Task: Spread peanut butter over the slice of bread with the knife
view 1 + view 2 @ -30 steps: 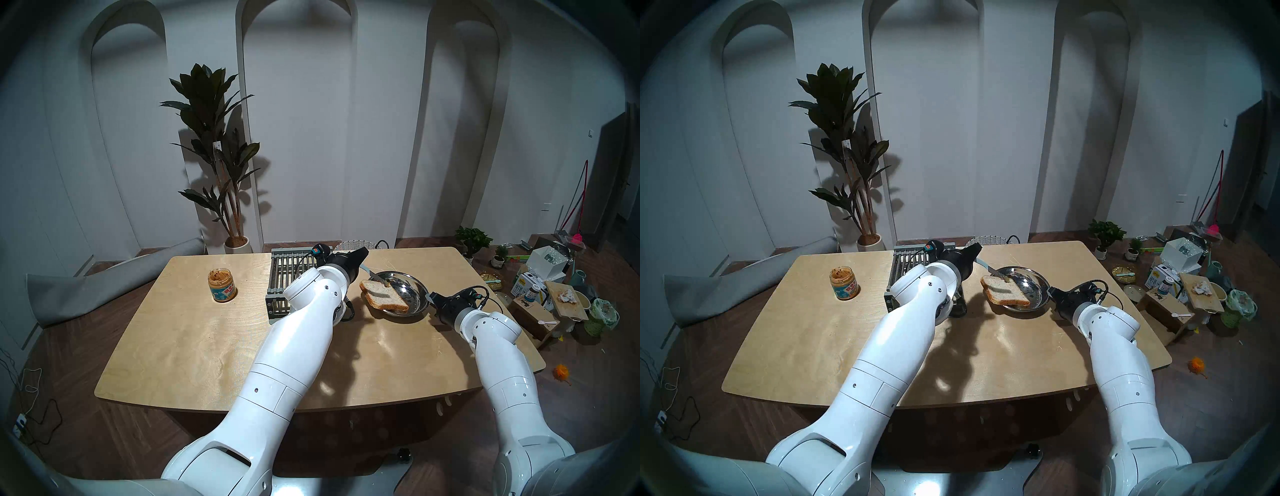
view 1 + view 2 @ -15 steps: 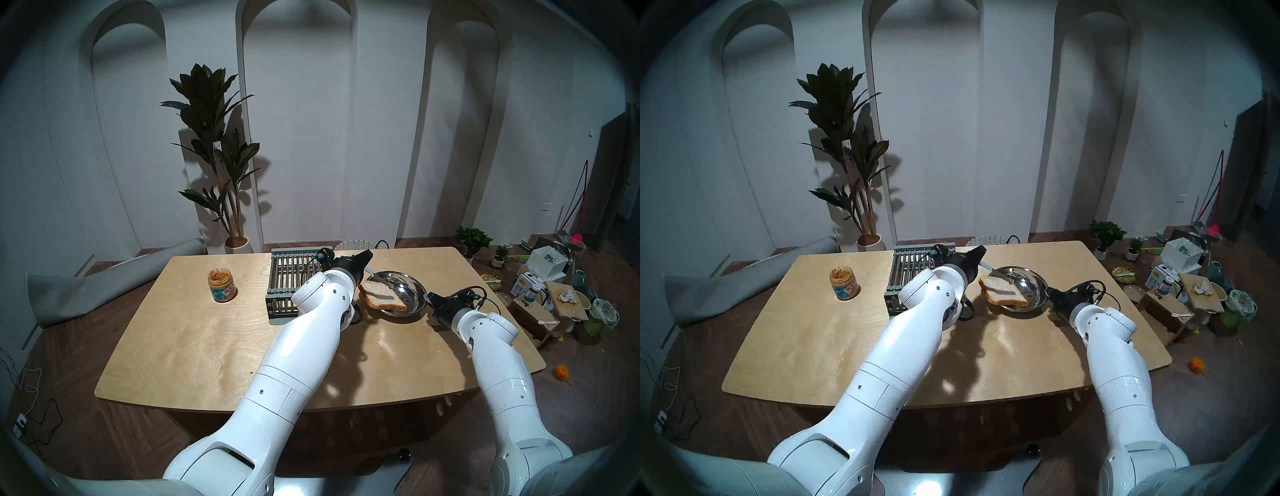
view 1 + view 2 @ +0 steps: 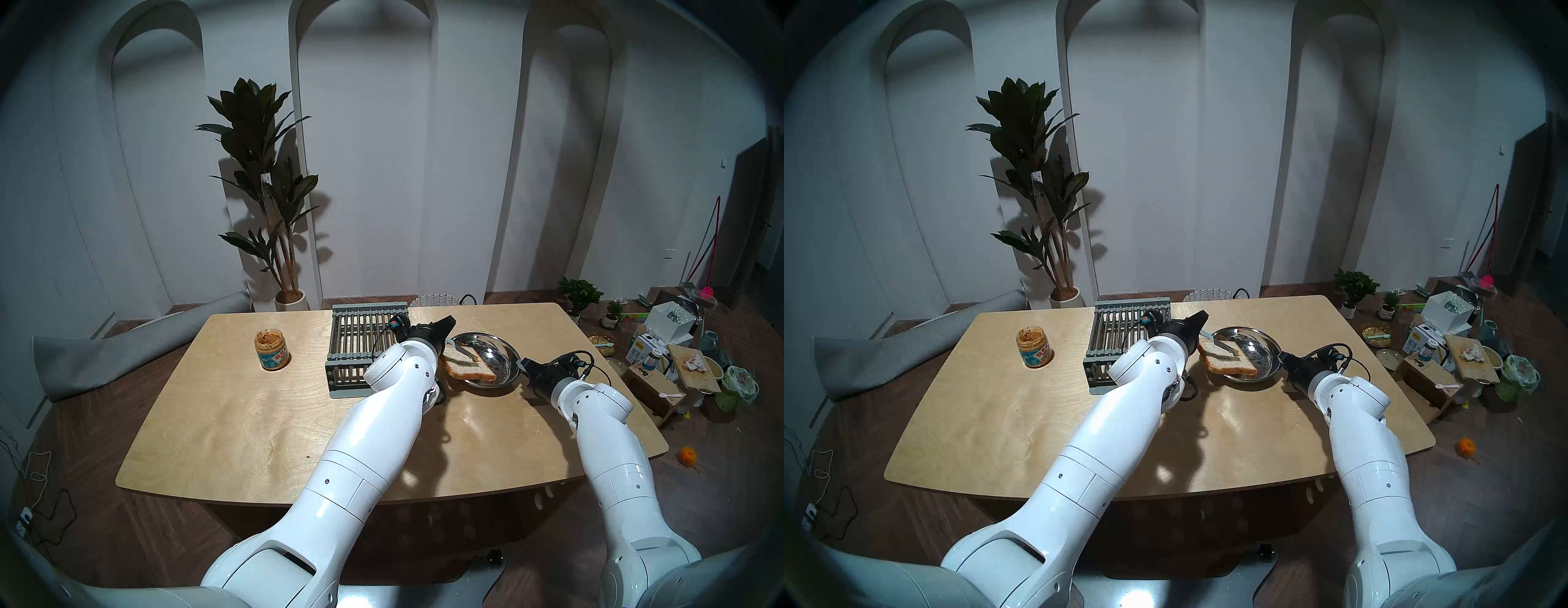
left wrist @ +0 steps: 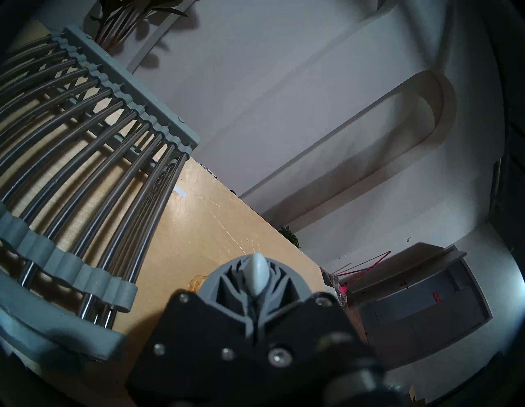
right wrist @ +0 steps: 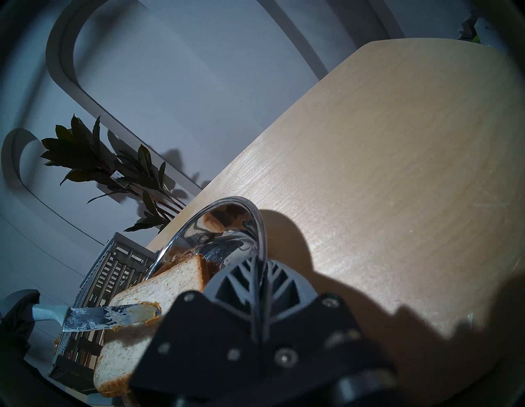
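**Knife on the bread, plate steadied**

On the pale wooden table in front of me, a shiny metal plate sits toward the far right, with the slice of bread leaning across its left rim. My left gripper is pressed together around the pale blue handle of the knife; in the left wrist view the butt of that handle pokes out between my closed fingers. From the right wrist view, the silvery blade lies nearly flat on the top face of the bread, its tip smeared with tan peanut butter, and a small patch of paste sits on the bread where the tip touches.

My right gripper is pinching the near right rim of the plate, its fingers closed on the thin metal edge.

Well apart to the left, the open peanut butter jar stands upright on the table, its teal, white and red label facing me and paste visible inside. Between the jar and the plate, a grey slatted rack rests on the table, just beside my left wrist. A tall potted plant stands on the floor against the white arched wall behind the table.
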Action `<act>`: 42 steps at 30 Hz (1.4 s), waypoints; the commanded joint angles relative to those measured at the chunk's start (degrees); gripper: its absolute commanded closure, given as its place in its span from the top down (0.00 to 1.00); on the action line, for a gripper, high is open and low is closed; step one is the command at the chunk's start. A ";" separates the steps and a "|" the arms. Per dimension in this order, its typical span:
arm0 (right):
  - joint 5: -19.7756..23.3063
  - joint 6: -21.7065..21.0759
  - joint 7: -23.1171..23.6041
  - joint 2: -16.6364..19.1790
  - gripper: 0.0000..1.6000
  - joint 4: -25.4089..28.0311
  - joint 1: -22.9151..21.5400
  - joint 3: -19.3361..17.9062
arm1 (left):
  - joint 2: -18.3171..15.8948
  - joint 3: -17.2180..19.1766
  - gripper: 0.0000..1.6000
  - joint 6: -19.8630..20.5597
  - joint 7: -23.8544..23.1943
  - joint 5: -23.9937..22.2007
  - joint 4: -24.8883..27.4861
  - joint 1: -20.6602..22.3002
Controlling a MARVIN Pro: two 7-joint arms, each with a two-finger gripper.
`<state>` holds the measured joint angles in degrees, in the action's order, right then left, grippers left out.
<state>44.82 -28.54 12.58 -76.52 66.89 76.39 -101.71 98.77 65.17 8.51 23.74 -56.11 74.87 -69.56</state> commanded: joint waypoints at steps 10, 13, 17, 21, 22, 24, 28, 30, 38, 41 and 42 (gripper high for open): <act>0.27 0.47 0.62 0.56 0.00 1.29 -0.66 -0.59 | 0.75 -1.76 0.00 -1.01 4.12 2.82 -0.49 2.68; 0.45 0.50 0.66 0.51 0.00 1.32 -0.69 -0.75 | 0.91 -2.36 0.00 -0.62 5.21 3.35 -1.05 3.14; 0.59 0.77 0.85 0.50 0.00 1.40 -0.65 -0.94 | 1.21 -2.36 0.00 -0.81 5.67 3.12 -2.60 3.51; 0.82 0.78 1.09 0.52 0.00 1.45 -0.59 -1.17 | 1.38 -1.90 0.00 -0.97 5.34 2.25 -3.52 3.44; 0.82 0.82 1.13 0.53 0.00 1.49 -0.56 -1.19 | 1.47 -1.68 0.00 -1.00 5.11 1.87 -3.60 3.36; 0.88 0.81 1.16 0.54 0.00 1.57 -0.52 -1.27 | 1.36 -1.95 0.00 -1.24 5.34 2.37 -3.86 3.45; 0.90 0.98 1.04 0.45 0.00 1.76 -0.44 -1.41 | 1.13 -1.80 0.00 -1.40 5.48 2.37 -3.53 3.23; 0.94 0.99 0.93 0.39 0.00 1.84 -0.42 -1.48 | 1.02 -1.75 0.00 -1.29 5.75 2.38 -3.28 3.12; 0.91 1.60 0.24 -0.05 0.00 2.24 -0.16 -1.76 | 0.52 -1.04 0.00 -1.43 6.03 2.05 -1.96 1.79; 1.04 1.58 0.18 -0.18 0.00 2.36 -0.05 -1.92 | 0.40 -0.79 0.00 -1.67 5.66 1.48 -1.78 1.34; 1.05 1.58 0.17 -0.21 0.00 2.41 -0.01 -1.96 | 0.31 -0.78 0.00 -1.82 5.46 1.23 -1.71 1.22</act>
<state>45.68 -27.76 13.05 -76.33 67.38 76.71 -103.20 99.44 64.15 7.26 29.74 -54.19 71.26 -68.17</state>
